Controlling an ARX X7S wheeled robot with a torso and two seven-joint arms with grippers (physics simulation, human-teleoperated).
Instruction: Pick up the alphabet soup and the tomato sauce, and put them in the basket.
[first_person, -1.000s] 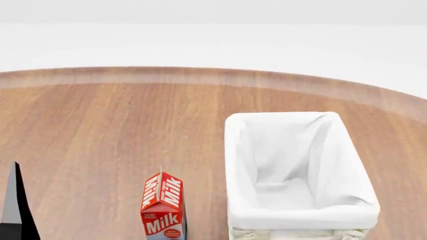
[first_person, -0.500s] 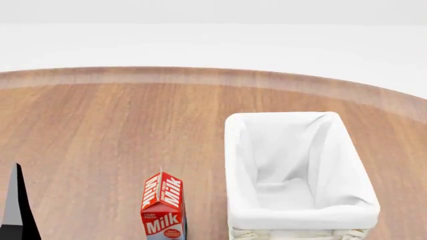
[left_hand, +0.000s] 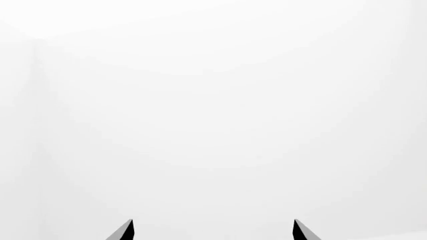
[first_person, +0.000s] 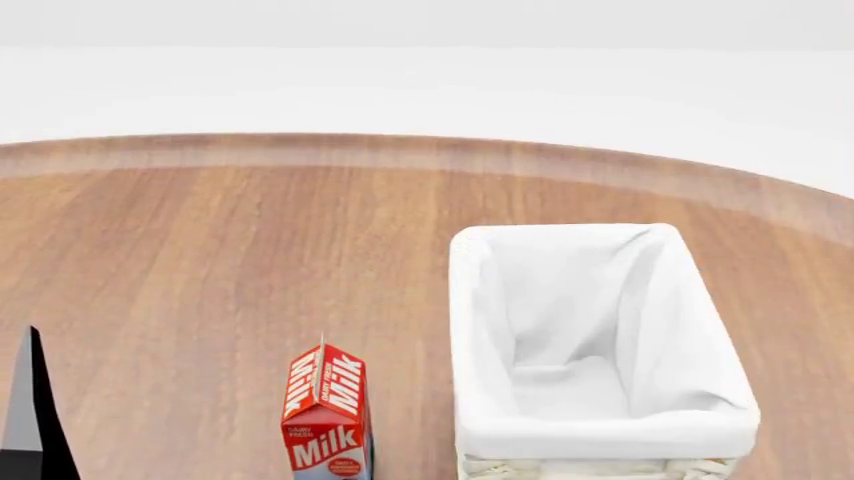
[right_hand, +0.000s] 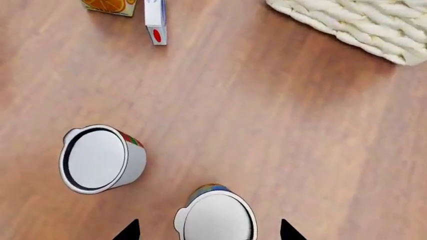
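Note:
In the right wrist view two cans stand upright on the wood, seen from above. The alphabet soup (right_hand: 217, 216), with a silver top and a blue and orange edge of label, sits between the tips of my right gripper (right_hand: 208, 231). That gripper is open, with a gap on each side of the can. The tomato sauce (right_hand: 100, 158), showing red and green on its side, stands apart beside it. The basket (first_person: 601, 440), cream wicker with white lining, is at the right in the head view and holds nothing. My left gripper (left_hand: 213, 231) is open against blank white.
A red milk carton (first_person: 324, 412) stands left of the basket near the front. One dark left fingertip (first_person: 35, 400) shows at the lower left. In the right wrist view, an orange carton (right_hand: 110, 5) and a white carton (right_hand: 155, 20) lie beyond the cans, near the basket's wicker wall (right_hand: 353, 25).
The left fingertip in the head view has sunk by a few pixels. The basket and milk carton have not moved.

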